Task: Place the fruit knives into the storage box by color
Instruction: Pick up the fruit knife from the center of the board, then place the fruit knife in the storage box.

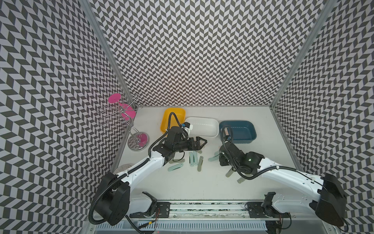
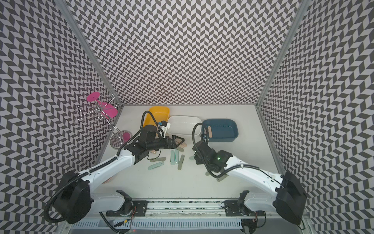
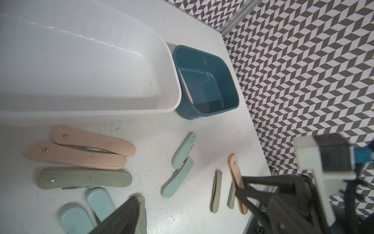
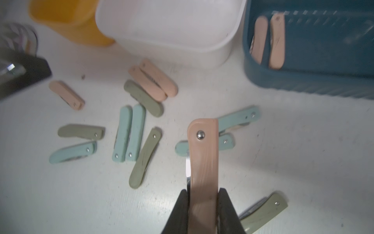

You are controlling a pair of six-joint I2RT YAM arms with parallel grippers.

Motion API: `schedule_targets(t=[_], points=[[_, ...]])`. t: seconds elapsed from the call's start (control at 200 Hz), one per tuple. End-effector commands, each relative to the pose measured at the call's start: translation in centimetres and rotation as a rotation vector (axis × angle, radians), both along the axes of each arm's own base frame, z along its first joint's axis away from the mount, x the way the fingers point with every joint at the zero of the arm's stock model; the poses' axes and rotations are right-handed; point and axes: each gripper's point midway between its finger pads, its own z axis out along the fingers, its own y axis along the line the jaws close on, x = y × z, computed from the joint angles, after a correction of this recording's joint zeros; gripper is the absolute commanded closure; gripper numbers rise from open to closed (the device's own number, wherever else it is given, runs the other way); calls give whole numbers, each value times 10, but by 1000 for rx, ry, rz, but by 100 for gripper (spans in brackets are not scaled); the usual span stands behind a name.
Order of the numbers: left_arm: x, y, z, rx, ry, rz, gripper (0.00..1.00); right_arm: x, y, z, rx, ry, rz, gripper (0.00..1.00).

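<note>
Several fruit knives lie loose on the white table: mint-blue ones (image 1: 191,160), sage-green ones (image 1: 200,163) and a peach-pink pair (image 3: 81,150) beside the white storage box (image 1: 215,122). My right gripper (image 4: 203,191) is shut on one peach-pink knife (image 4: 203,158), held just above the table and pointing at the blue box (image 1: 252,131). Two pink knives (image 4: 270,40) lie inside that blue box. The yellow box (image 1: 170,113) stands at the back. My left gripper (image 1: 203,144) hangs open and empty over the pink pair, its jaws wide apart in the left wrist view.
A wire rack (image 1: 121,119) with pink cups stands at the back left on a round base (image 1: 138,140). Two sage knives (image 1: 229,173) lie under the right arm. Patterned walls close in three sides.
</note>
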Motion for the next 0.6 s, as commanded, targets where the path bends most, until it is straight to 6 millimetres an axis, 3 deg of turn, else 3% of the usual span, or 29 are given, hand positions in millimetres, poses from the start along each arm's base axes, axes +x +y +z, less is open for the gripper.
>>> schedule_targets(t=[0.0,0.16,0.265,0.401,0.596], points=[[9,-7,22,-31,-47,-19,0,30,-15,49,27,-142,-19,79],[17,-18,29,-40,-56,-44,0,73,-44,85,36,-226,-71,79],[24,-30,33,-48,-54,-72,0,102,-59,94,29,-263,-80,78],[31,-47,38,-54,-55,-104,0,137,-78,89,-4,-283,-76,77],[44,-64,39,-58,-53,-133,0,177,-102,60,-76,-256,-92,78]])
